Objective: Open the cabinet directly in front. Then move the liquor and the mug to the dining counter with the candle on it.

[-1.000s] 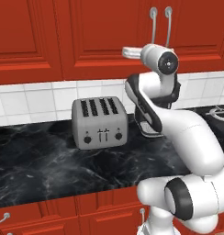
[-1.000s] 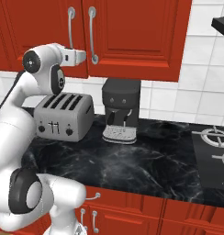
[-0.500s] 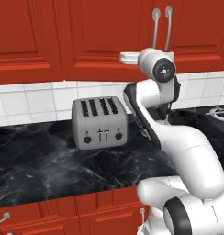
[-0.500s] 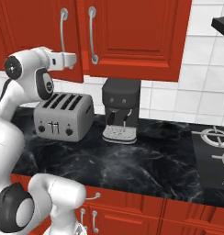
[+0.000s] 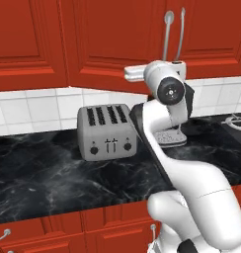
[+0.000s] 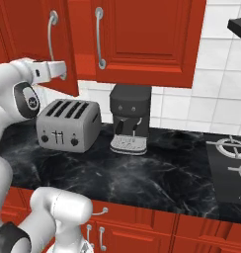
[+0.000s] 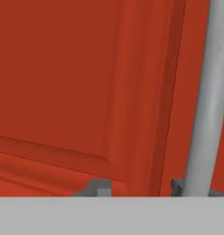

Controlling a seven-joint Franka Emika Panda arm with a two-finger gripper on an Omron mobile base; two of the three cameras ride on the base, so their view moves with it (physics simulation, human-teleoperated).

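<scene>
The red wall cabinet (image 6: pixel 147 39) hangs straight ahead, and its left door (image 5: pixel 112 39) stands partly swung out. My gripper (image 6: pixel 63 69) (image 5: pixel 128 74) is level with the lower end of that door's curved silver handle (image 6: pixel 52 39) (image 5: pixel 167 34). In the hand view the red door panel (image 7: pixel 63 82) is very close. There the handle (image 7: pixel 208 101) runs just right of the right fingertip (image 7: pixel 177 186), not between the two. My gripper (image 7: pixel 139 188) is open, with only door panel showing in the gap. The liquor, mug, candle and dining counter are out of view.
A silver toaster (image 5: pixel 107 131) (image 6: pixel 69 124) and a dark coffee machine (image 6: pixel 131 116) stand on the black marble wall counter (image 6: pixel 157 173) below the cabinet. Stove burners (image 6: pixel 231 148) lie at the right. Red base cabinets (image 6: pixel 142 227) run under the counter.
The left cabinet door has swung further outward, and my hand has moved with it, leftward in the right base view. The fingers have spread slightly.
</scene>
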